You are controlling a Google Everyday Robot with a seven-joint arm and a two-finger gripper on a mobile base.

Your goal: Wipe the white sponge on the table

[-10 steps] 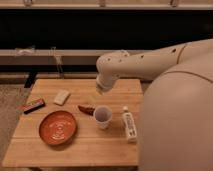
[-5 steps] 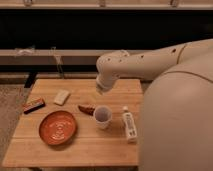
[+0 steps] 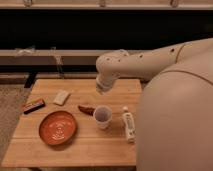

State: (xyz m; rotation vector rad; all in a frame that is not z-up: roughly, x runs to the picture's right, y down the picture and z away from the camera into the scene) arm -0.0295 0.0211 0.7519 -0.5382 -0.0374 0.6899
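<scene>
The white sponge (image 3: 61,97) lies flat on the left part of the table (image 3: 90,150), close to its far edge, and nothing touches it. My cream-coloured arm reaches in from the right and bends down over the far middle of the table. At the arm's lower end, my gripper (image 3: 100,89) hangs above the wood, to the right of the sponge and well apart from it. It stands open and holds nothing. Its tips are hard to make out against the arm.
A dark red-edged box (image 3: 33,105) lies at the left edge. An orange plate (image 3: 58,127) sits front left. A small reddish-brown item (image 3: 86,108), a white cup (image 3: 103,116) and a lying white bottle (image 3: 129,125) occupy the middle. My body fills the right side.
</scene>
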